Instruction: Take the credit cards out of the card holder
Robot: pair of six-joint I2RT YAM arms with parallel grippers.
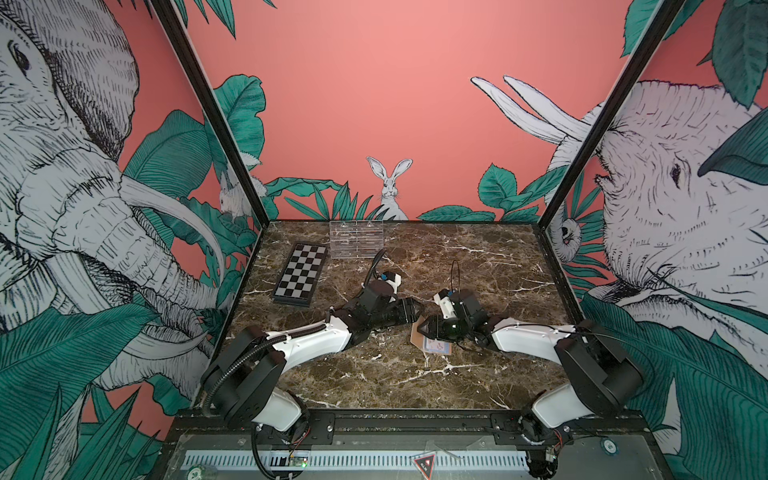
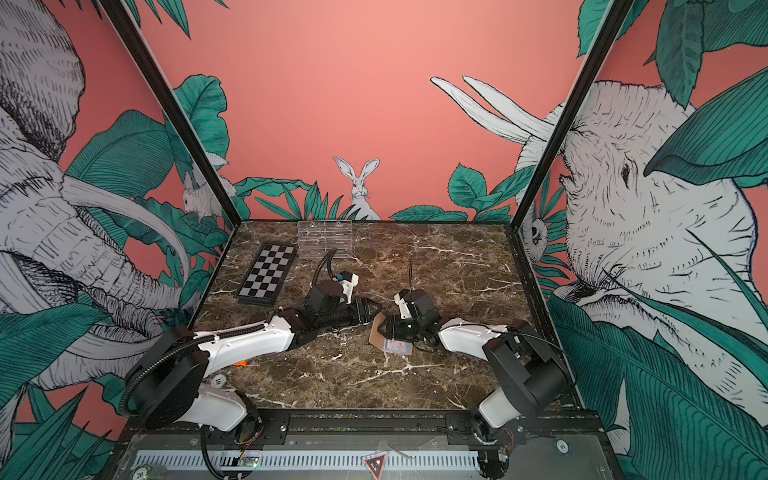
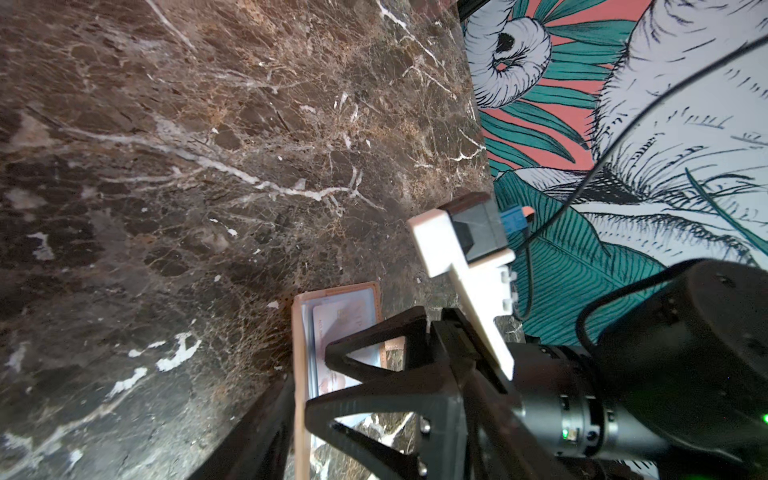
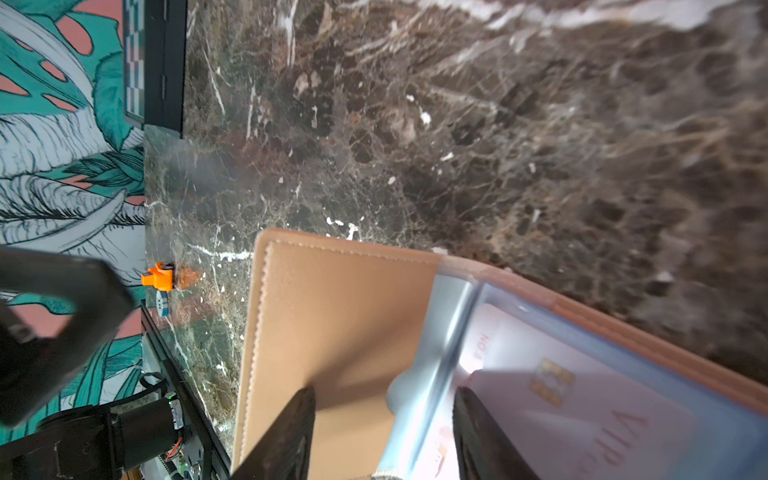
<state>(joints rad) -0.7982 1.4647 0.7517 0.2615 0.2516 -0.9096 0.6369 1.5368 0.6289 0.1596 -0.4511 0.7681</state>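
The tan card holder [image 1: 417, 337] lies open at mid-table in both top views. One flap [image 4: 345, 316] stands tilted up. In its clear sleeves sit pale credit cards [image 4: 582, 415], the top one pinkish-white with a gold chip; they also show as pale cards [image 3: 345, 324] in the left wrist view. My right gripper [image 4: 384, 392] is open, its fingers astride the sleeve's folded edge and closing. My left gripper [image 1: 415, 311] comes in from the left and is open. One of its fingers [image 3: 257, 436] rests against the outer side of the raised flap [image 3: 300, 374].
A black-and-white chequered board [image 1: 297, 274] lies at the back left, and a clear acrylic rack [image 1: 356, 239] stands at the back wall. A small orange piece [image 4: 158, 277] sits at the table's left edge. The two wrists are close together over the card holder.
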